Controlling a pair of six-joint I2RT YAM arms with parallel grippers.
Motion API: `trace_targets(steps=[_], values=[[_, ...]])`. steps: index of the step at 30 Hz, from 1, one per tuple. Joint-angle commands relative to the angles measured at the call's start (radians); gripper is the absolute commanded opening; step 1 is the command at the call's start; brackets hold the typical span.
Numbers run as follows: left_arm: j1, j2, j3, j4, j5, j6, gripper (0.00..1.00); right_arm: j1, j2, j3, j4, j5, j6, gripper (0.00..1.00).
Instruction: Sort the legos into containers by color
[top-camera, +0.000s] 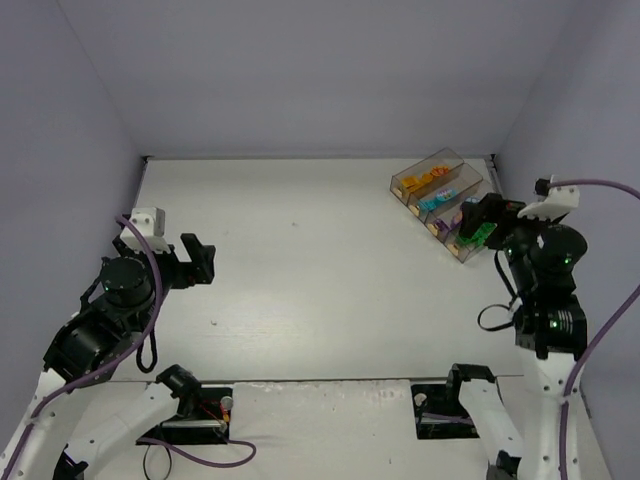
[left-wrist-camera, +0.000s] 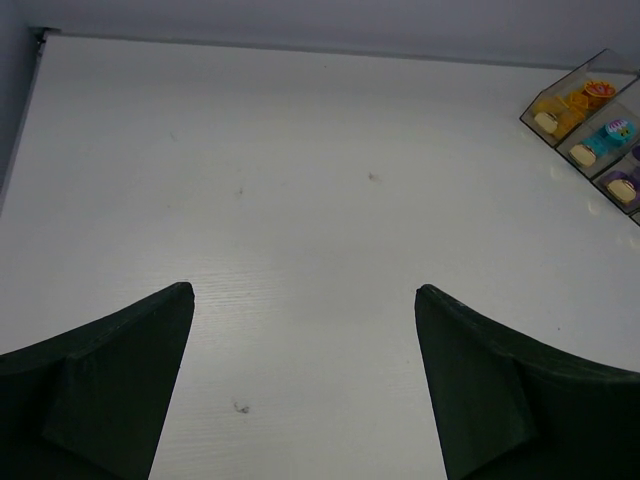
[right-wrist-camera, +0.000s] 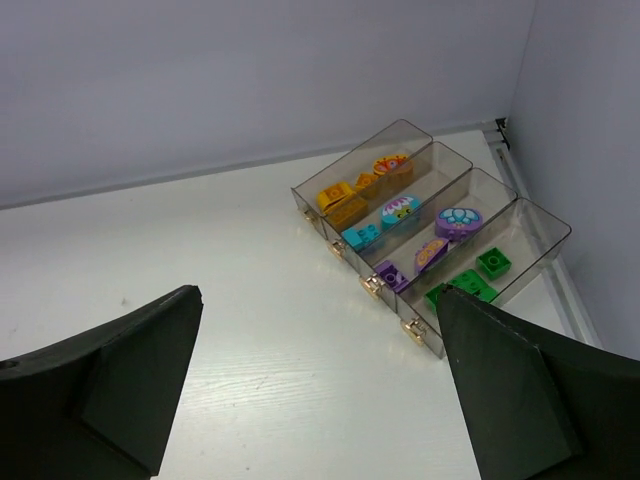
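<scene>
Nearest the bases, the left gripper (left-wrist-camera: 302, 300) hangs with its jaws spread wide and nothing between them, over bare tabletop (left-wrist-camera: 300, 150) and well apart from the tray. The right gripper (right-wrist-camera: 320, 300) is also spread and empty, held high above the near end of the containers (right-wrist-camera: 349, 156) at the far right corner.

The legos lie inside by colour: orange (right-wrist-camera: 345, 195) in the first bin, teal (right-wrist-camera: 385, 222) in the second, purple (right-wrist-camera: 455, 218) in the third and green (right-wrist-camera: 470, 280) in the fourth. No loose brick shows on the tabletop in any view, so the sorting looks finished.

What remains, as I judge it, is to back away cleanly. Draw the right gripper straight back; it is already high enough that a finger cannot clip the light tray's wall and spill the bricks.
</scene>
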Motion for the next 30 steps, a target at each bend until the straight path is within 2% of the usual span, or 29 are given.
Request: trace_targets(steps=[1, 6, 17, 23, 30], values=[[0.003, 0.028, 0.064, -0.056, -0.054, -0.074, 0.85, 0.076, -0.102, -0.045, -0.01, 0.089, -0.001, 1.0], [0.003, 0.028, 0.073, -0.094, -0.11, -0.107, 0.85, 0.105, -0.257, -0.067, -0.056, 0.091, 0.011, 1.0], [0.003, 0.025, 0.07, -0.177, -0.127, -0.12, 0.85, 0.222, -0.332, -0.051, -0.09, 0.058, 0.005, 1.0], [0.003, 0.023, 0.05, -0.171, -0.099, -0.154, 0.85, 0.251, -0.344, -0.074, -0.102, 0.159, 0.104, 1.0], [0.003, 0.055, 0.042, -0.156, -0.061, -0.171, 0.85, 0.277, -0.331, -0.088, -0.102, 0.271, 0.111, 1.0]])
